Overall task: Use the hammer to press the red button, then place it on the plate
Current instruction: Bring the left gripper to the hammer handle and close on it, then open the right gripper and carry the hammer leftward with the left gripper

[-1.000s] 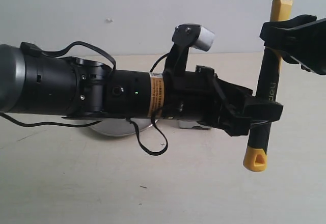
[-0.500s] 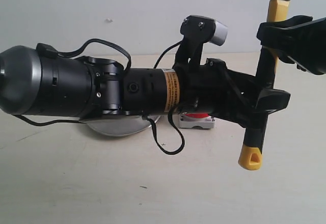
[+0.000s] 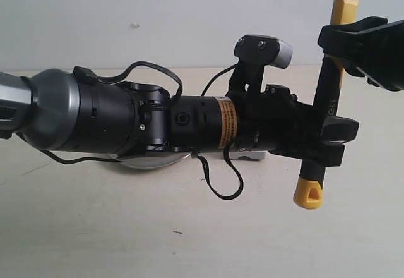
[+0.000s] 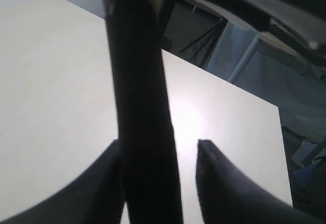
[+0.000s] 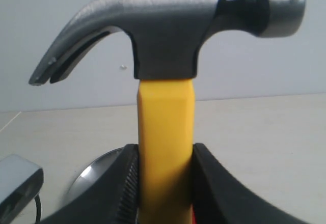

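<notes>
The hammer (image 3: 329,101) hangs upright above the table, dark head up, yellow looped tip down. My right gripper (image 3: 344,41) is shut on the yellow neck just under the head (image 5: 165,40), both pads pressed on it (image 5: 164,150). My left gripper (image 3: 328,140) reaches across and straddles the black grip low down. There the handle (image 4: 145,132) lies against one finger with a gap to the other, so the left gripper (image 4: 159,145) is open. The plate (image 3: 148,162) and the red button's grey base (image 3: 249,157) lie mostly hidden under the left arm. A red sliver of the button (image 5: 193,215) shows.
The left arm's thick black body (image 3: 126,123) with a loose cable (image 3: 221,183) spans the middle of the table. Its silver wrist camera (image 3: 278,50) sticks up. The plate's rim (image 5: 97,170) shows below the right gripper. A pale wall stands behind.
The left arm has pushed further to the right along the table. The hammer's yellow tip has swung slightly left. The right gripper keeps its hold.
</notes>
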Action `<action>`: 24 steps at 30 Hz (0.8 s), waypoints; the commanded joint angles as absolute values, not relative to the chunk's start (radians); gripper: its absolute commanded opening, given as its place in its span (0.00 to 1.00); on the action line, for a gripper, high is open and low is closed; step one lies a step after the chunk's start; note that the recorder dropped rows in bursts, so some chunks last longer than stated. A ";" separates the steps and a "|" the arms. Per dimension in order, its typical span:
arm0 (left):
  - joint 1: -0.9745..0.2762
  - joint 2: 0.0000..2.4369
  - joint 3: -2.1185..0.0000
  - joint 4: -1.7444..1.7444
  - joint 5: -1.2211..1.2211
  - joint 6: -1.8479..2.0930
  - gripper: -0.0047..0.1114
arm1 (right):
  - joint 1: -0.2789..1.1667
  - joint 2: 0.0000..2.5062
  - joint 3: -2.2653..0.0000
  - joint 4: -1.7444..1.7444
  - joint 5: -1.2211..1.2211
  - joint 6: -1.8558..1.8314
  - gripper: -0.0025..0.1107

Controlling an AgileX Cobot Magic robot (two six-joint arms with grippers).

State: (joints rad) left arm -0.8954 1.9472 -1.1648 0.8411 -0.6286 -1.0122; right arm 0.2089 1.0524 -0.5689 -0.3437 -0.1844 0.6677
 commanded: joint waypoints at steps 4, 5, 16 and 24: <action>-0.900 1.949 -1.173 0.833 -0.630 -1.033 0.06 | 0.210 1.048 -0.578 -0.346 -0.227 0.653 0.02; -0.900 1.949 -1.173 0.831 -0.630 -1.033 0.04 | 0.210 1.048 -0.578 -0.346 -0.225 0.653 0.02; -0.900 1.949 -1.173 0.742 -0.638 -1.028 0.04 | 0.210 1.048 -0.578 -0.349 -0.102 0.653 0.27; -0.875 1.940 -1.173 0.660 -0.637 -0.963 0.04 | 0.210 1.032 -0.578 -0.357 -0.032 0.653 0.43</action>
State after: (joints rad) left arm -0.8930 1.9600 -1.1648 0.7138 -0.5957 -1.0039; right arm 0.2089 1.0491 -0.5733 -0.3456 -0.0519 0.6641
